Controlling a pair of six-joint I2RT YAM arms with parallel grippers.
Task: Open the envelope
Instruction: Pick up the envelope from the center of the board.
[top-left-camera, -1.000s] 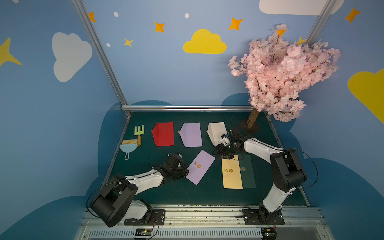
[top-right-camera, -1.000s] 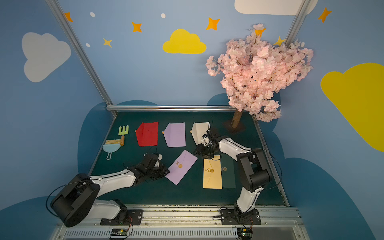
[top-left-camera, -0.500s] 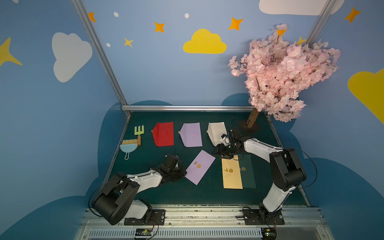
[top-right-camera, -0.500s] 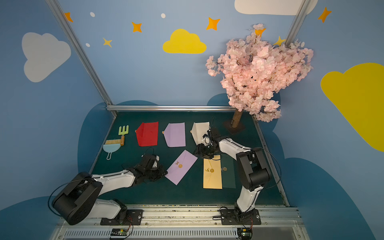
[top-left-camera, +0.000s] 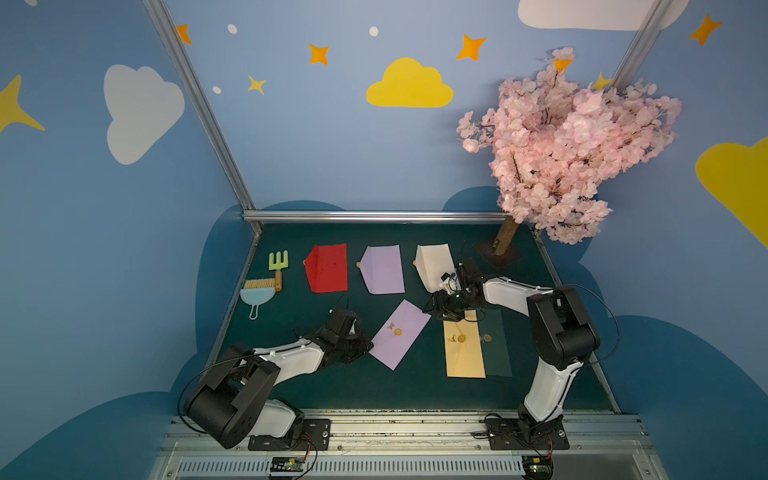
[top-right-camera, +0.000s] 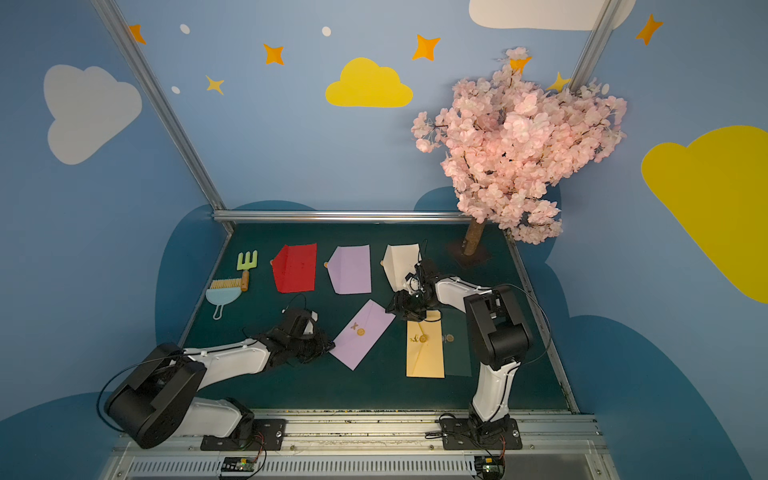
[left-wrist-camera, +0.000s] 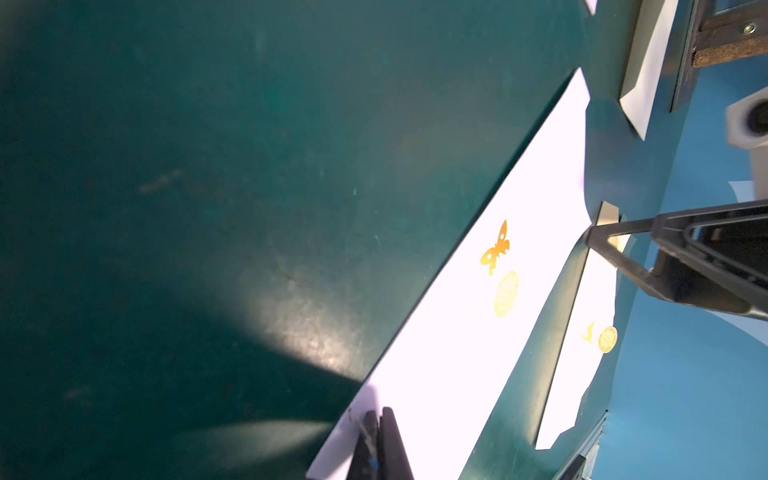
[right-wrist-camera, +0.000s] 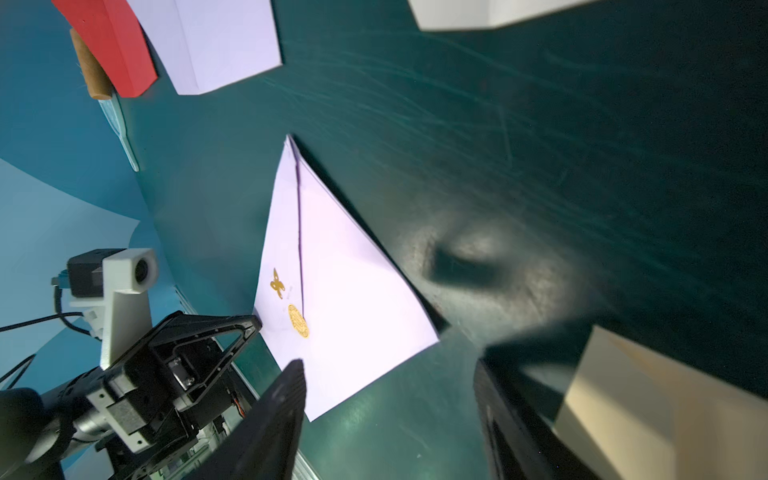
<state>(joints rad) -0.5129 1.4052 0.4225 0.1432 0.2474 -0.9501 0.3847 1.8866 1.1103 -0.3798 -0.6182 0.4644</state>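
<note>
We judge the lilac envelope (top-left-camera: 399, 334), flat on the worktop (top-left-camera: 353, 386), light and floppy; with left fingers (left-wrist-camera: 388, 432) shut at its corner and right fingers (right-wrist-camera: 286, 390) wide and empty, we'd pry beside the gold seal (top-left-camera: 397, 331).

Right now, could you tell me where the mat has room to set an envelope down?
Free: the mat strip between yellow envelope and base rail; the patch between dustpan and left arm. Crowded: around the right gripper and tilted lilac envelope.

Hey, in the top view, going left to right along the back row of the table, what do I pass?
Green toy rake → red envelope → lilac envelope → white envelope → tree trunk.
</note>
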